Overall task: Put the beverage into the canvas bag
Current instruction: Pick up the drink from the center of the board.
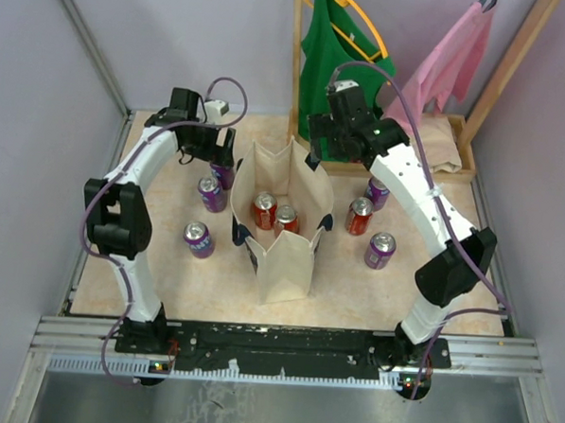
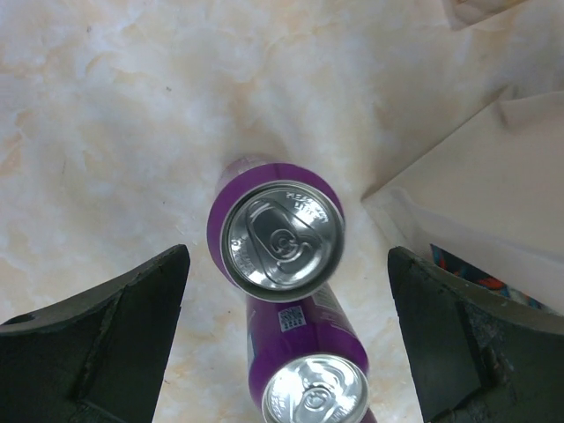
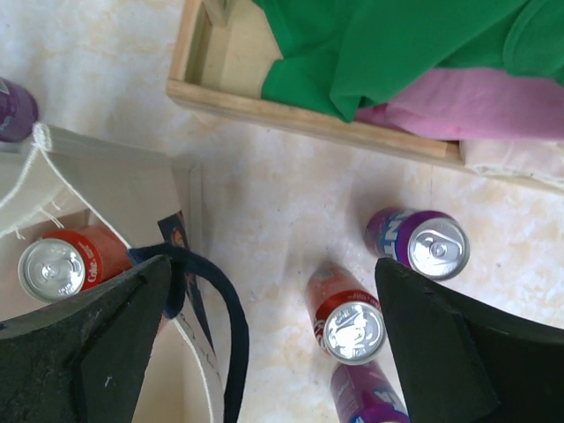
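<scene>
The cream canvas bag (image 1: 284,268) stands upright mid-table with two red cans (image 1: 264,209) inside. My left gripper (image 1: 221,157) is open and hangs over an upright purple can (image 2: 280,233), which sits between the fingers without touching them. A second purple can (image 2: 313,392) stands just in front of it, and the bag's wall (image 2: 493,194) is to the right. My right gripper (image 3: 273,269) is open and empty above the bag's right edge. Its left finger is over the navy handle (image 3: 231,317). A red can (image 3: 352,328) and a purple can (image 3: 432,245) stand on the table near its right finger.
A third purple can (image 1: 199,238) stands left of the bag. A red can (image 1: 359,216) and two purple cans (image 1: 381,250) stand to its right. A wooden frame (image 3: 264,104) with green and pink garments and a folded beige cloth (image 1: 447,144) is at the back right.
</scene>
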